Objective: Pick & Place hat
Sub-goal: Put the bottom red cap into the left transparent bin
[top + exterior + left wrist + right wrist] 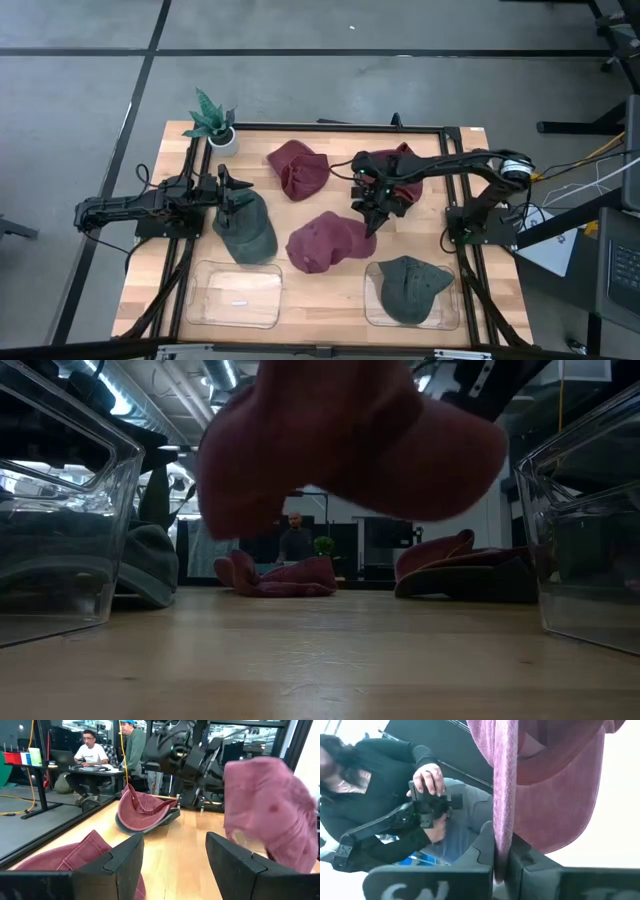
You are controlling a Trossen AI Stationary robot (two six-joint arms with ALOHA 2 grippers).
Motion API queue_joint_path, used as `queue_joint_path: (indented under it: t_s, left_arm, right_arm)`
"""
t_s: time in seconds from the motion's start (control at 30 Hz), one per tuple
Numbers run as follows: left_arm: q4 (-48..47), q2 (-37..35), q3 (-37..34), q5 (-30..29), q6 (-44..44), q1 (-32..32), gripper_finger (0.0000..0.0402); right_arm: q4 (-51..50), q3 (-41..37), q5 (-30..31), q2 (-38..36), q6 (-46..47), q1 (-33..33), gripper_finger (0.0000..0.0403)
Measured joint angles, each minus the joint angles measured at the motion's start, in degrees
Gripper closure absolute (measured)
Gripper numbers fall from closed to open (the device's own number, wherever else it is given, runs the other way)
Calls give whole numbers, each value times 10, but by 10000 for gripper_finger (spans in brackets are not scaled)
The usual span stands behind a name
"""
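Right gripper point(368, 222) closed tight, fingers point(485, 851) pinching a fold of the maroon hat point(328, 241), cloth hanging out from between them in the right wrist view. Hat lifted clear of the tabletop point(310, 300) in the low view, hanging near the middle, between the two clear bins. From the fingers, hat body stretching away toward the left arm and the front edge; long axis roughly slanted across the tabletop. Right bin point(380, 312) already holding a green hat point(412, 288), just in front of the right gripper; left bin point(235, 295) without a hat, farther off, across the middle. Right arm clearly nearer to the held hat. Left gripper point(236, 197) with fingers wide apart, holding nothing, over another green hat point(248, 230) just behind the left bin. Next for the maroon hat: where it goes from here not possible to tell.
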Motion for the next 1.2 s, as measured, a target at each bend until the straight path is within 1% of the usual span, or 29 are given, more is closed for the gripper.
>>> queue_joint_path:
  t_s: [0.13, 0.3, 0.4, 0.5, 0.57, 0.7, 0.9, 0.97, 1.07, 1.2]
  left_arm:
    - [0, 0, 0, 0, 0, 0, 192]
    - [0, 0, 0, 0, 0, 0, 192]
    - [0, 0, 0, 0, 0, 0, 192]
    - [0, 0, 0, 1, 0, 0, 192]
    - [0, 0, 0, 1, 0, 0, 192]
    - [0, 0, 0, 1, 0, 0, 192]
    - [0, 0, 0, 1, 0, 0, 192]
    - [0, 0, 0, 1, 0, 0, 192]
    - [0, 0, 0, 1, 0, 0, 192]
    - [0, 0, 0, 1, 0, 0, 192]
  right_arm:
    - [4, 0, 7, 28, -19, -11, 389]
    - [5, 0, 47, 69, -45, -28, 389]
    - [7, 0, 48, 90, -54, -33, 389]
    - [9, 0, 58, 102, -58, -34, 385]
    - [10, 0, 79, 101, -61, -33, 376]
    - [14, 1, 142, 101, -80, -35, 343]
    - [6, 1, 279, 102, -94, -37, 286]
    - [1, 0, 313, 103, -98, -37, 265]
    - [-8, 0, 348, 103, -103, -37, 234]
    - [-17, 0, 354, 103, -108, -37, 193]
